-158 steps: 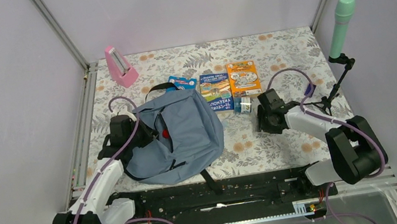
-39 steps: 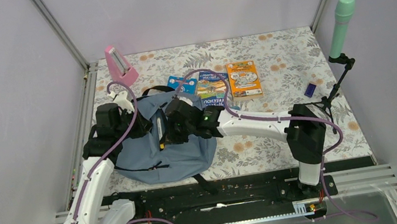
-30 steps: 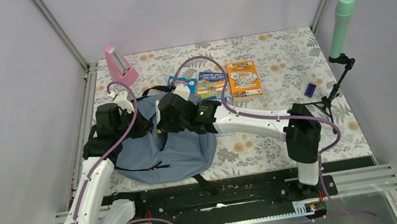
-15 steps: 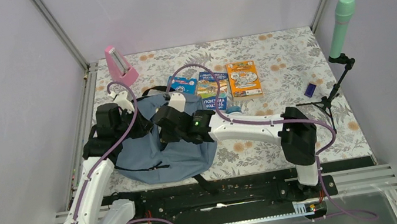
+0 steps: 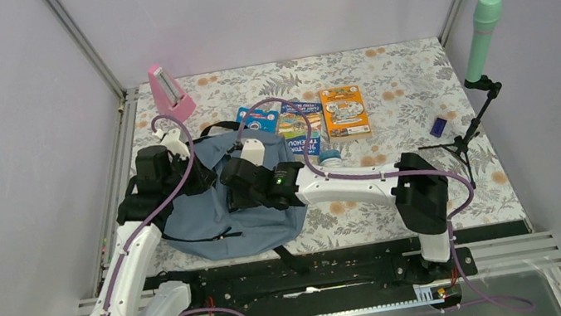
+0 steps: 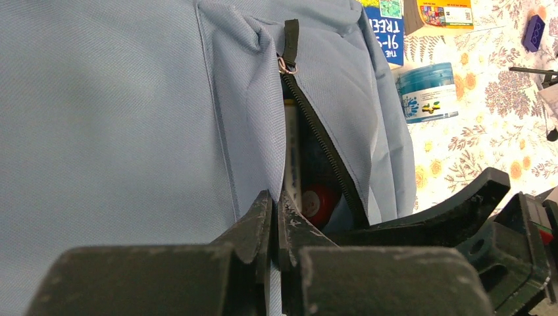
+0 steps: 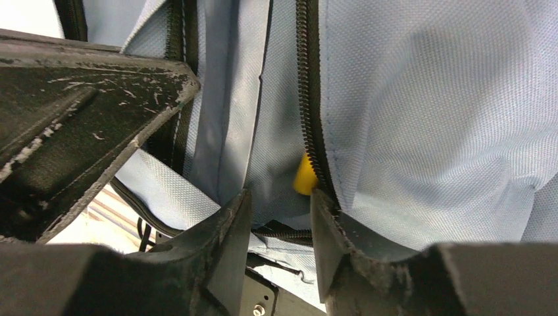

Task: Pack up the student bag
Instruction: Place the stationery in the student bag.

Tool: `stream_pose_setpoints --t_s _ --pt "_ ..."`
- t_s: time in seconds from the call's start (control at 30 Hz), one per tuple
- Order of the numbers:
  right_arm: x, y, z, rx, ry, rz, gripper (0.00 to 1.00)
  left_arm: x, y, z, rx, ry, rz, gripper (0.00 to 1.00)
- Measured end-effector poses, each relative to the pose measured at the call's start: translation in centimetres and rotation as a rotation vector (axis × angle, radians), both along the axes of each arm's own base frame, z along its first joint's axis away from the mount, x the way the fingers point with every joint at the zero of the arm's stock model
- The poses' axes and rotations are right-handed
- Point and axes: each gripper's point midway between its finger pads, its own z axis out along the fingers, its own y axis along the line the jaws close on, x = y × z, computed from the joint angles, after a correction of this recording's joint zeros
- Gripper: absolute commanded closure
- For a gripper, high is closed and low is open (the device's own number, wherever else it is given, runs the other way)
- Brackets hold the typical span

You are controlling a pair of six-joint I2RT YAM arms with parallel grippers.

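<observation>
The student bag (image 5: 223, 217), soft grey-blue fabric with black straps, lies at the left of the table with its zipper (image 6: 316, 128) undone. My left gripper (image 6: 276, 201) is shut on the fabric edge of that opening and holds it up. A white stick-shaped thing with a red cap (image 6: 318, 204) lies inside the opening. My right gripper (image 7: 279, 210) hangs over the bag's opening with its jaws open and nothing between them. A yellow thing (image 7: 304, 174) shows inside past the zipper (image 7: 306, 99). From above, the right gripper (image 5: 234, 192) sits just right of the left gripper (image 5: 195, 181).
Behind the bag lie a blue card (image 5: 255, 120), a blue book (image 5: 303, 121) and an orange book (image 5: 344, 111). A blue-lidded jar (image 5: 330, 156) stands right of the bag. A pink metronome (image 5: 170, 95) is back left; a purple block (image 5: 438, 127) and a green microphone (image 5: 482, 31) on a stand are right.
My right gripper has slid to the left over the bag's opening and its jaws have parted. The white thing it carried is no longer between them. The left arm has risen.
</observation>
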Motion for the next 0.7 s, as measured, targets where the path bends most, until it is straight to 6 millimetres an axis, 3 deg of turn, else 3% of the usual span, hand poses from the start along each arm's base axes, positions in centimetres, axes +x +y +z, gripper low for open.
stream_pose_setpoints --t_s 0.4,0.57,0.7 --pt "0.6 0.1 1.1 -0.004 -0.06 0.029 0.46 0.0 0.0 0.0 0.0 0.0 0.001 1.0" --pt "0.3 -0.4 4.1 0.035 -0.141 0.101 0.38 0.1 0.6 0.3 0.018 -0.019 0.029 1.0" --pt "0.0 -2.0 7.3 0.047 -0.234 0.17 0.38 0.1 1.3 1.1 0.037 -0.059 0.064 1.0"
